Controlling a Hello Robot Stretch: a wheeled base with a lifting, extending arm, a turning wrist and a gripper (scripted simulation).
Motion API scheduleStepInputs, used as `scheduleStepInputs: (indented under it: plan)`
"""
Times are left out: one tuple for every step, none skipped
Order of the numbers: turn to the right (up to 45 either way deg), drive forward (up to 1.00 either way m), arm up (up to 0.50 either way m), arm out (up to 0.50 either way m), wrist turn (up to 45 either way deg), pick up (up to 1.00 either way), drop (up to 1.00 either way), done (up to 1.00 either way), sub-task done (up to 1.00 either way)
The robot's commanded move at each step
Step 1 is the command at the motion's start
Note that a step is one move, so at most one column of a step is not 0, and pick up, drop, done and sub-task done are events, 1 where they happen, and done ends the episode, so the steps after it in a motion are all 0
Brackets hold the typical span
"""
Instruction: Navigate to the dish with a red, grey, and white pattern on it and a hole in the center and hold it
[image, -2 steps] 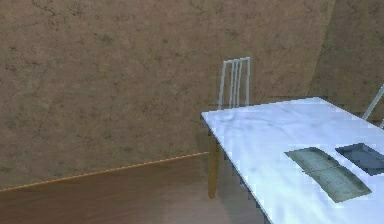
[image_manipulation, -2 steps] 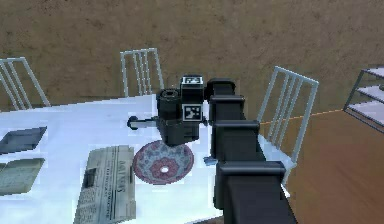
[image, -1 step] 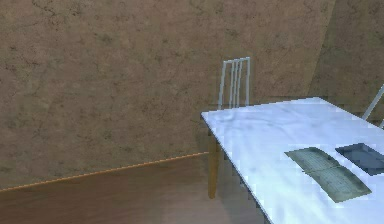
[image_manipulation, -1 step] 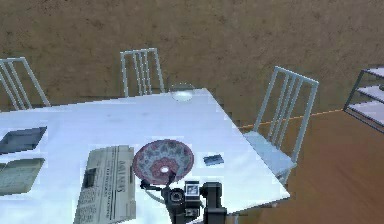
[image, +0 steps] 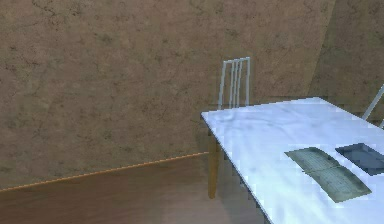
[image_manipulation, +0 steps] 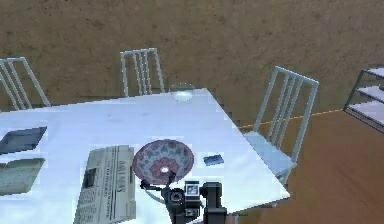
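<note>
Nearest, at the arm side view's six o'clock edge, the dark square-barred arm (image_manipulation: 213, 207) ends in two small white marker squares, with the dark two-fingered gripper (image_manipulation: 172, 193) just at their nine o'clock. How its fingers stand cannot be told, nor whether it holds anything, because the round shallow dish with a red, grey and white pattern (image_manipulation: 163, 160) lies on the tabletop right behind it, at the gripper's twelve o'clock; a hole in the dish's centre can be made out. The step in hand looks like the grasp itself. It would go best taken on the dish's near rim, with the lift kept slow and level, since a shallow rim gives the fingers little to bear on. At the dish's nine o'clock lies a folded grey-printed newspaper (image_manipulation: 105, 182), and at its three o'clock a small dark flat rectangle (image_manipulation: 213, 160); both are near enough to be nudged by a sideways sweep. The large white rectangular table (image_manipulation: 90, 125) also bears two flat slabs, one grey-green and one dark grey, toward nine o'clock and a small white blob (image_manipulation: 183, 96) at its far edge. Pale slatted chairs (image_manipulation: 142, 70) stand round it. In the forward view the same table (image: 260, 130) fills the four o'clock corner. Beyond are brown wooden floor (image_manipulation: 330, 150), a pale shelf unit (image_manipulation: 370, 95) at three o'clock, and a mottled brown wall (image: 110, 80).
</note>
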Motion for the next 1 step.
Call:
scheduleStepInputs:
  plan:
    - [0.0, 0.00, 0.10, 0.00, 0.0, 0.00, 0.00, 0.00, 0.00]
